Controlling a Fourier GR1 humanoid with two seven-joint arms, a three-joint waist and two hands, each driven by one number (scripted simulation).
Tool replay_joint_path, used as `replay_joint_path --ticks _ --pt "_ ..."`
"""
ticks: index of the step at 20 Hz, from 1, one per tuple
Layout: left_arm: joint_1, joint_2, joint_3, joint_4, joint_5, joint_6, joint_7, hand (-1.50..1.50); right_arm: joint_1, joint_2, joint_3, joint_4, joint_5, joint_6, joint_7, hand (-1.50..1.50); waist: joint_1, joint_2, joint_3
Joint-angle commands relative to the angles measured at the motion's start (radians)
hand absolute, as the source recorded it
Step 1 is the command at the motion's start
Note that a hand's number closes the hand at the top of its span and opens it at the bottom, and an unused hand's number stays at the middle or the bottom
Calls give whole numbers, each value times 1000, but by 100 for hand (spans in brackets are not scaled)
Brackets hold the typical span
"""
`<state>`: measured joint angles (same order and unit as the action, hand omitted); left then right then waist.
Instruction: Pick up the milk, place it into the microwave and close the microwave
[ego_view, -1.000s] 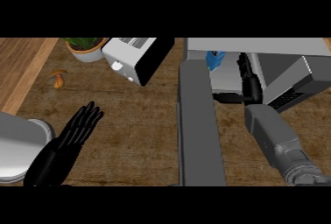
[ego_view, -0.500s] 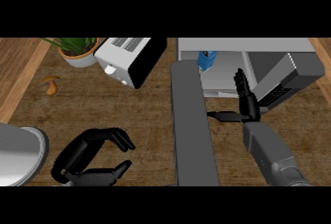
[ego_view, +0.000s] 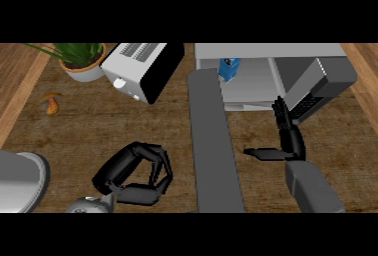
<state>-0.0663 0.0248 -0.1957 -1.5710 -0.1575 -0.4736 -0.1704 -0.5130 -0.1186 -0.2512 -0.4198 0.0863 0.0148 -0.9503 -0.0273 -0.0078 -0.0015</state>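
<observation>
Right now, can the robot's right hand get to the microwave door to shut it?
Probably yes. The right hand is open just right of the open door, with only bare counter between them. The milk is already inside.

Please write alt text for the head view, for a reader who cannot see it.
The milk stands inside the open microwave, whose door swings out over the wooden counter. The right hand is open beside the door; the left hand is curled, holding nothing. A toaster, a plant and a small orange item sit at left.

No text, label, brand or number can be read on anything on the bench (ego_view: 118, 135).
</observation>
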Motion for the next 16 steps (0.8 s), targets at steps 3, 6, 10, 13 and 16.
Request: replay_joint_path --ticks 3,6,10,13,16 --pt "-62 -24 -109 144 -80 8 3 150 181 -20 53 -236 -11 64 38 -150 -16 -3 -1" --pt "-61 -24 -198 247 -101 101 -82 150 273 -12 82 -407 -26 80 96 -150 -26 -3 -3" --pt "-82 -25 -265 341 -66 99 -111 150 408 -21 99 -646 -66 114 194 -150 -30 -1 -3" --pt "-149 -25 -363 386 -54 160 -122 150 515 -49 87 -808 -112 149 247 -150 -23 2 -2" --pt "-132 -25 -486 403 -39 239 -114 150 623 -66 99 -983 -133 170 313 -150 -34 0 -2"
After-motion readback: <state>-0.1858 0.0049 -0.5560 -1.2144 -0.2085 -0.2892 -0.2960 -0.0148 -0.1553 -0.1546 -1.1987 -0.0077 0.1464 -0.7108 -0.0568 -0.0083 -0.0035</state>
